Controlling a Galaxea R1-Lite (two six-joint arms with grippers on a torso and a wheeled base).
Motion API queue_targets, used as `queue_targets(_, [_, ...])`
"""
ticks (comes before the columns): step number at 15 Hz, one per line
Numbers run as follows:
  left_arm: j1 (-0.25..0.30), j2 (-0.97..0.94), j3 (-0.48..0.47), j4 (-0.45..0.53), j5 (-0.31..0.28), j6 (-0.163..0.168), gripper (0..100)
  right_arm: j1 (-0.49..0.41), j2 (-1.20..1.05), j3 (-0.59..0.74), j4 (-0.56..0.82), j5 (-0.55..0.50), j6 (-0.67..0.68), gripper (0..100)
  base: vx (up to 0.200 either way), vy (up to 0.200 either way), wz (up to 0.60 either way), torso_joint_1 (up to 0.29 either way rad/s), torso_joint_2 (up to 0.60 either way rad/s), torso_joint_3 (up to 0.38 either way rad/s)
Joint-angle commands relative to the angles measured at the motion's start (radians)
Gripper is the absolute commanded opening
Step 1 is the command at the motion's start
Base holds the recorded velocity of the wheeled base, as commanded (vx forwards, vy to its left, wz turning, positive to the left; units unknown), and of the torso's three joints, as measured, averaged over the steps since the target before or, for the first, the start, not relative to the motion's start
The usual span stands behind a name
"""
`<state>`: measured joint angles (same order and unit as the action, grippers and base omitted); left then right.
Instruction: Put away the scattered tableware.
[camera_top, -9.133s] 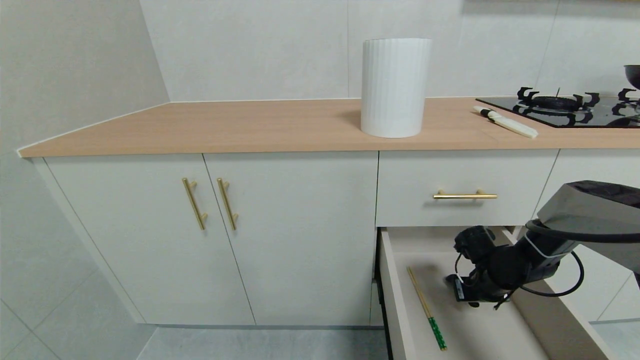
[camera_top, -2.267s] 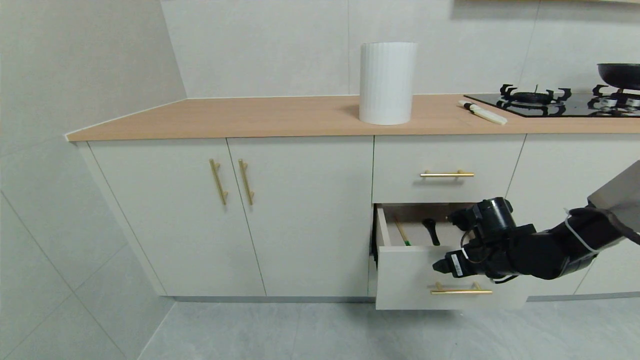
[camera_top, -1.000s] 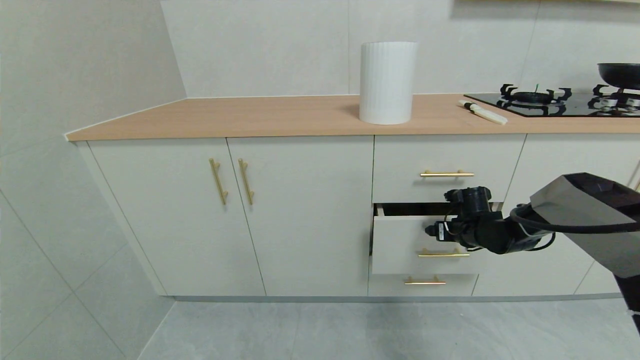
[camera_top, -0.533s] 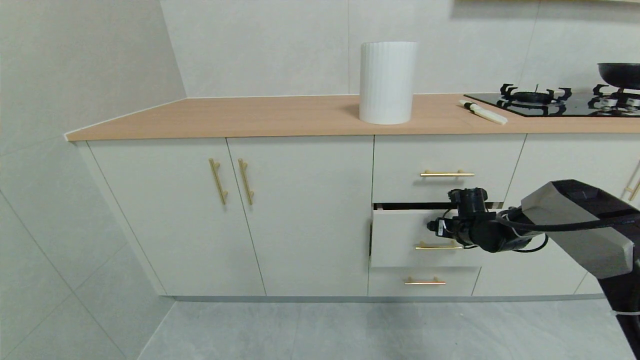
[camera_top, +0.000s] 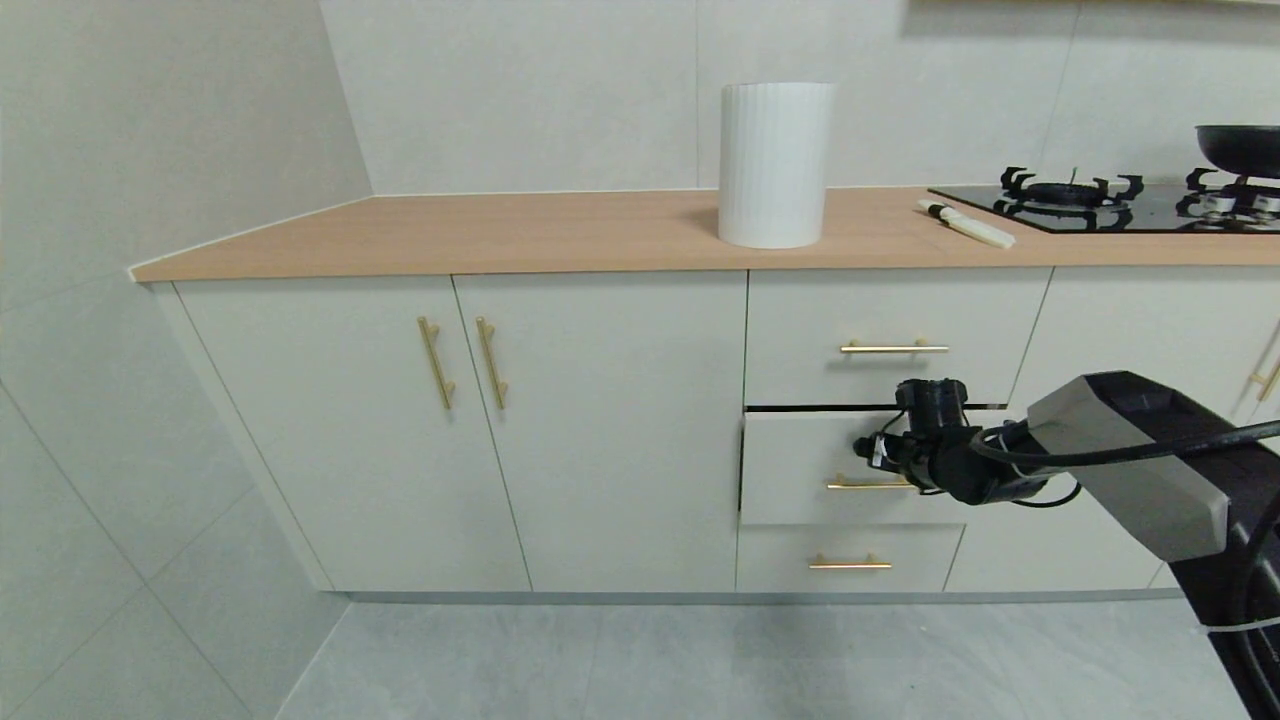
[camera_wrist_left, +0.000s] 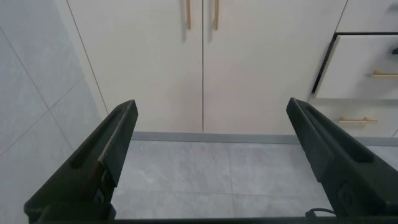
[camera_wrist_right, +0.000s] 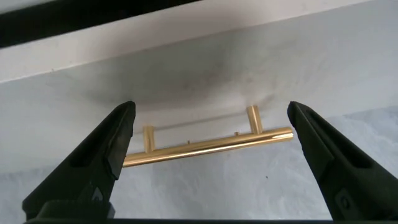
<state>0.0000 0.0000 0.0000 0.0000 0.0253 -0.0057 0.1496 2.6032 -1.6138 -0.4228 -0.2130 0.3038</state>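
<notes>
Shows the right gripper (camera_top: 866, 452) set against the front of the middle drawer (camera_top: 795, 470), jaws spread wide and grasping nothing, straddling the brass handle (camera_wrist_right: 205, 146) without closing on it. Reads as a flat push to shut the drawer, not a pull. Leaves a thin dark gap along the drawer's top edge, so probably needs a little more straight travel. Hides any tableware inside behind that front. Places a pale knife-like utensil (camera_top: 965, 224) above and right of the drawer, on the countertop (camera_top: 500, 230) just beside the hob (camera_top: 1100, 205), likely next to put away. Shows the left gripper (camera_wrist_left: 211, 109), jaws likewise released and empty, low and left of the drawer over open floor (camera_wrist_left: 186, 180), out of the way. Offers free room in front of the drawer.
</notes>
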Motion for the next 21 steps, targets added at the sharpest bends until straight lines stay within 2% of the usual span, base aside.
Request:
queue_targets(1, [0.000,0.000,0.000,0.000,0.001,0.000,100,0.001,0.031,-0.043,-0.001,-0.008,0.029,100,0.000,0.000,0.00,0.000,0.00,0.000])
queue_targets(12, [0.000,0.000,0.000,0.000,0.001,0.000,100,-0.001,0.092,-0.179,0.009,-0.037,0.126,100,0.000,0.000,0.00,0.000,0.00,0.000])
queue_targets(17, [0.000,0.000,0.000,0.000,0.001,0.000,100,-0.001,0.092,-0.181,0.009,-0.037,0.129,100,0.000,0.000,0.00,0.000,0.00,0.000])
queue_targets(19, [0.000,0.000,0.000,0.000,0.001,0.000,100,-0.001,0.061,-0.146,0.010,-0.042,0.132,100,0.000,0.000,0.00,0.000,0.00,0.000])
queue_targets(20, [0.000,0.000,0.000,0.000,0.001,0.000,100,-0.001,0.017,-0.090,0.009,-0.042,0.132,100,0.000,0.000,0.00,0.000,0.00,0.000])
queue_targets(21, [0.000,0.000,0.000,0.000,0.001,0.000,100,0.005,-0.074,0.031,0.009,-0.039,0.130,100,0.000,0.000,0.00,0.000,0.00,0.000])
